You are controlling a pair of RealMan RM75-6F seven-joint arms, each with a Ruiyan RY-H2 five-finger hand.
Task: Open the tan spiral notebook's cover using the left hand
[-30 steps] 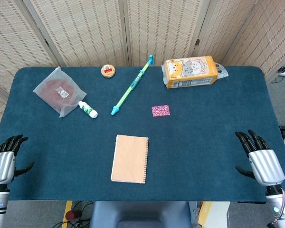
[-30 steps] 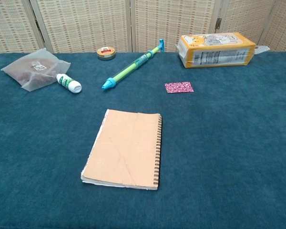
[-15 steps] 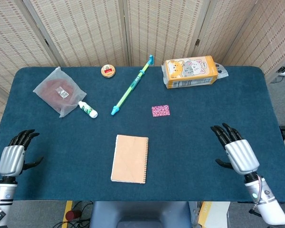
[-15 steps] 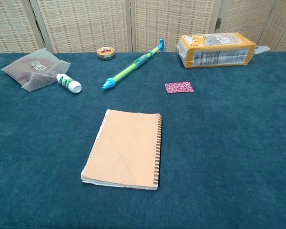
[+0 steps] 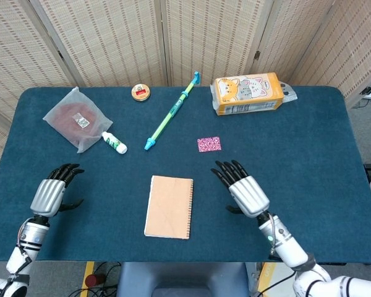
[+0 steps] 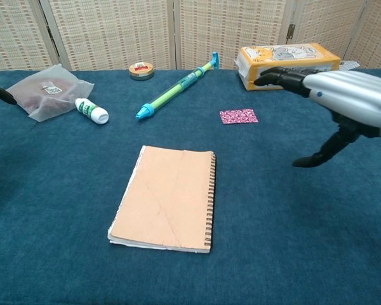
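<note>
The tan spiral notebook [image 5: 169, 206] [image 6: 168, 198] lies closed on the blue table, its wire spiral along the right edge. My left hand [image 5: 51, 194] hovers open well to the left of it, fingers spread; only its fingertips [image 6: 1, 95] show at the chest view's left edge. To the right of the notebook my right hand [image 5: 243, 190] [image 6: 343, 101] hovers open above the cloth, palm down, holding nothing. Neither hand touches the notebook.
Behind the notebook lie a small pink patterned card [image 5: 209, 144], a green-and-blue pen-like stick [image 5: 171, 111], a white tube [image 5: 114, 143], a plastic bag with a brown disc [image 5: 77, 119], a round tin [image 5: 141, 92] and an orange cat-print box [image 5: 247, 93].
Both hands have moved inward toward the notebook. The right hand has travelled far left and now shows in the chest view; the left has moved right and forward. The notebook has not moved.
</note>
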